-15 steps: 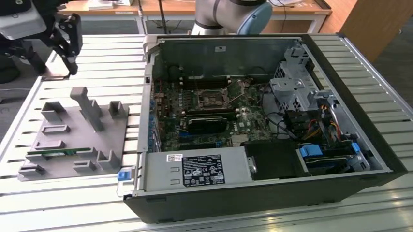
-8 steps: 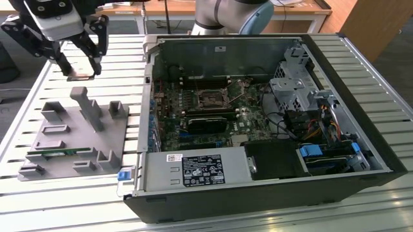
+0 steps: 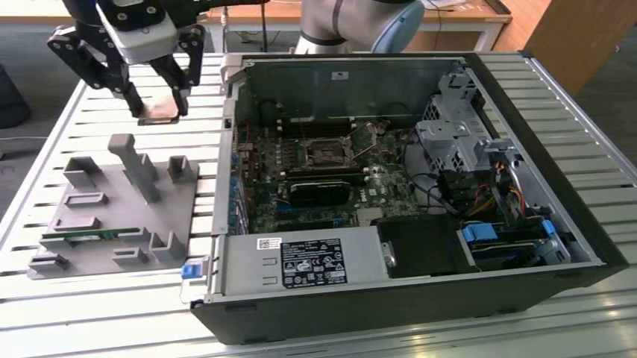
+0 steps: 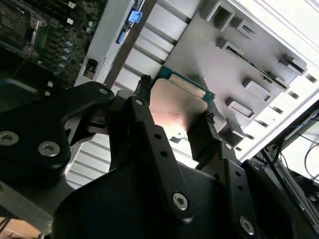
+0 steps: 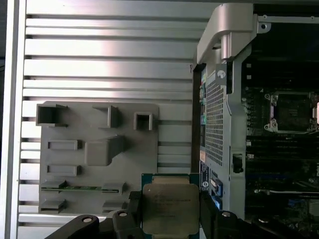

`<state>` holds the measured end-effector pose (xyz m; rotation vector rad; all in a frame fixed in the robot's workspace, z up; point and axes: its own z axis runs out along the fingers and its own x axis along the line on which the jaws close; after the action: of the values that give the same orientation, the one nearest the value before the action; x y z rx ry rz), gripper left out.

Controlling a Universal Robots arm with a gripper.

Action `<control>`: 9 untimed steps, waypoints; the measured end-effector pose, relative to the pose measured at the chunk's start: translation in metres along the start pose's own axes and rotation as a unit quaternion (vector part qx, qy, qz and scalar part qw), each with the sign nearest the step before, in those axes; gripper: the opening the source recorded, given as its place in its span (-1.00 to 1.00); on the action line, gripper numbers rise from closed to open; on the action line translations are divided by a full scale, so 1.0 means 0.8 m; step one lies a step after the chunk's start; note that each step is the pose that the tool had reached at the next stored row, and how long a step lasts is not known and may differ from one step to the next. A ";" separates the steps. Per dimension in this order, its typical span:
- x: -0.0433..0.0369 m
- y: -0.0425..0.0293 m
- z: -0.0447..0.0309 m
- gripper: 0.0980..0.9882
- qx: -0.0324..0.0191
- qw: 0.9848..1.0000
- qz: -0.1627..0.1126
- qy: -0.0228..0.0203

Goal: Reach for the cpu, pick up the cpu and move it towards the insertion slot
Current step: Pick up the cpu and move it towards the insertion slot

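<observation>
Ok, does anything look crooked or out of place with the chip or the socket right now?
Nothing stands out. The cpu sits square in the gripper, held over the slatted table beside the open case. The insertion slot on the board looks uncovered and undamaged.

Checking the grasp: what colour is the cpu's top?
Silvery cpu top, green rim; first wrist view.

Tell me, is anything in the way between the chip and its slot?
Yes. The tool holds the cpu outside the computer case, and the case's metal side wall stands between it and the insertion slot. The case is open above.
</observation>
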<state>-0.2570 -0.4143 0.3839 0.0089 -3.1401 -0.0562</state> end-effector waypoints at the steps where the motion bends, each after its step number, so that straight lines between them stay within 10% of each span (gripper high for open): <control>1: -0.006 0.0000 0.0004 0.00 0.000 1.000 0.000 0.000; 9: -0.051 -0.0004 0.0039 0.00 0.000 1.000 0.000 0.000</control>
<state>-0.2161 -0.4143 0.3807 0.0090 -3.1400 -0.0561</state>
